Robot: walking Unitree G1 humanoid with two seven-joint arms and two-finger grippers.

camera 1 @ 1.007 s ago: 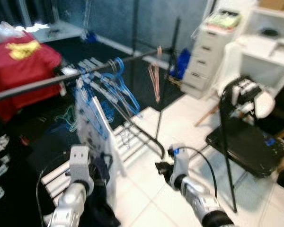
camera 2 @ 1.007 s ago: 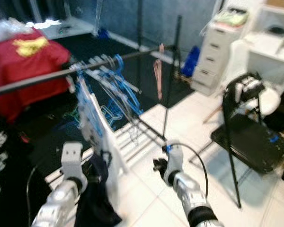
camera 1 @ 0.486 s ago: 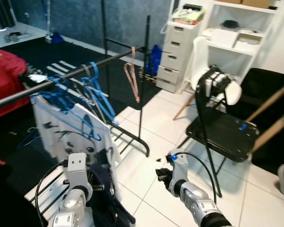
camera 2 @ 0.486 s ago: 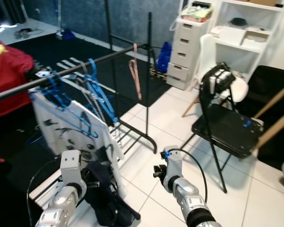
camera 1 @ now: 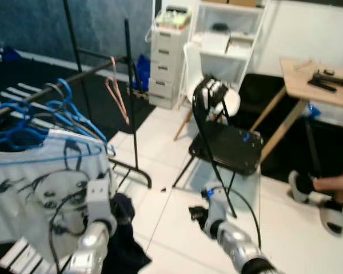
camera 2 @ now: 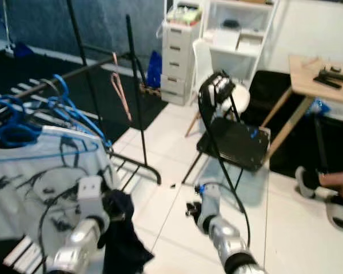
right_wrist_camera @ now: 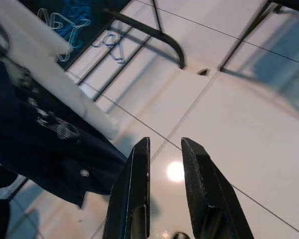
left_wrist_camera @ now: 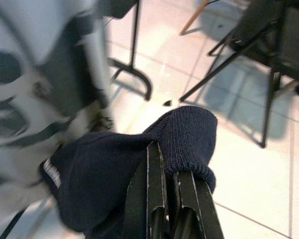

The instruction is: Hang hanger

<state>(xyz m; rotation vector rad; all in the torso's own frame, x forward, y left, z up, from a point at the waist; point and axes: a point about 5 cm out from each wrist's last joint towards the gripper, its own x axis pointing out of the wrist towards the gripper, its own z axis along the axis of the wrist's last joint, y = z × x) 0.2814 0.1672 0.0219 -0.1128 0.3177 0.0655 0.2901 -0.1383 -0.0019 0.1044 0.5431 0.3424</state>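
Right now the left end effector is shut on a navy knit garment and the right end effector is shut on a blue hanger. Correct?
Half right. The left end effector is shut on the navy knit garment. The right end effector holds no hanger: the right wrist view shows its fingers apart with bare floor tile between them. The blue hangers hang on the rack.

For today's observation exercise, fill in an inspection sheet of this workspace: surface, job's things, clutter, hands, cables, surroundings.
Surface: white tiled floor, dark carpet beyond.
Job's things: blue hangers on the black clothes rail; white printed T-shirt hangs from one; a pink hanger too.
Clutter: small dark scrap on the tiles.
Hands: left hand shut on a navy knit garment; right hand open over the floor.
Cables: black cable loops from the right wrist.
Surroundings: black folding chair, drawer unit, wooden table, a person's feet.
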